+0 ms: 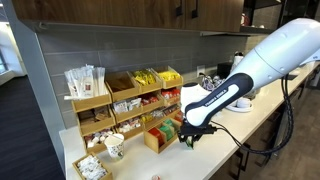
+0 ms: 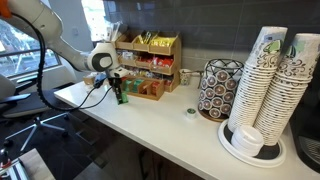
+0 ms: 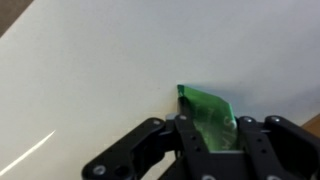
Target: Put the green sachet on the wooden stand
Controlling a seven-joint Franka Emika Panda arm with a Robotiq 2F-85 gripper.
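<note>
Right now the gripper (image 3: pixel 208 128) is pinching the green sachet (image 3: pixel 207 106) between its black fingers (image 3: pixel 150 140). The jaws are drawn narrow around the packet's upper part, while its free end is sticking out past the fingertips, a little crumpled, over the bare white tabletop (image 3: pixel 90 70). In both exterior views the white arm (image 1: pixel 270 55) is reaching down over the tabletop's front edge, and the gripper (image 1: pixel 192 135) is hanging just beside the low end of the wooden stand (image 1: pixel 125 105). The stand is sitting along the back edge, its tiers filled with red, orange and yellow packets. In an exterior view the gripper (image 2: pixel 117 92) is hovering between the stand (image 2: pixel 150 65) and the front edge, with the sachet (image 2: pixel 118 98) showing as a small green strip pointing down from it. The sachet is close to the surface, but whether it is touching cannot be told. It is not lying on the stand. A paper cup (image 1: pixel 115 147) is standing in front of the stand, toward the corner of the tabletop. Well apart from the gripper, toward the opposite end, a patterned round holder (image 2: pixel 218 88) is standing near the back edge. Tall stacks of paper cups (image 2: pixel 270 75) are rising just beside it.
</note>
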